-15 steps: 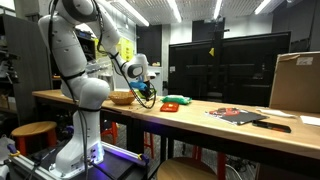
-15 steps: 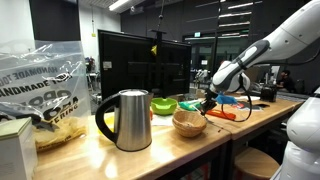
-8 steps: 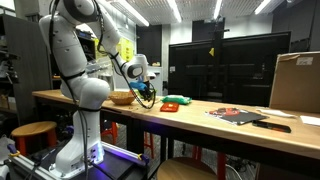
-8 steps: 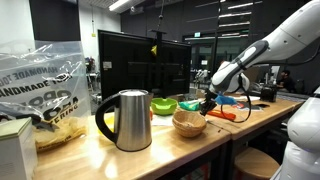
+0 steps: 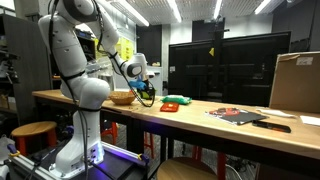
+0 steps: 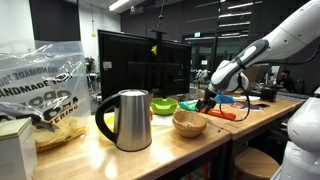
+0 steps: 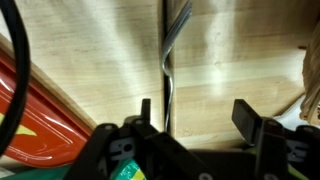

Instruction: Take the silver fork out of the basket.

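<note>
Fork (image 7: 166, 85) lies between the fingers (image 7: 146, 115) of the gripper (image 7: 195, 118) in the wrist view, but not centred. It is just beside one finger, and I cannot tell whether they touch, while the opposite finger stands well apart. The jaws are spread wide and clamp nothing. Its long axis runs straight away from the wrist, square across the line on which the fingers would close, so a plain closing should meet the handle side-on. It is over bare bench (image 7: 240, 60), not in the basket (image 7: 310, 85), whose woven rim shows only at the side of that view. It probably rests flat on the wood, but I cannot confirm this. It looks like a thin, bright silver strip with a gentle bend partway along, and the tines show at the top of the view. In both exterior views the gripper hangs low beside the basket (image 6: 188, 123), well in from the bench's long edge on the robot's side. The fork is too small to make out there.
</note>
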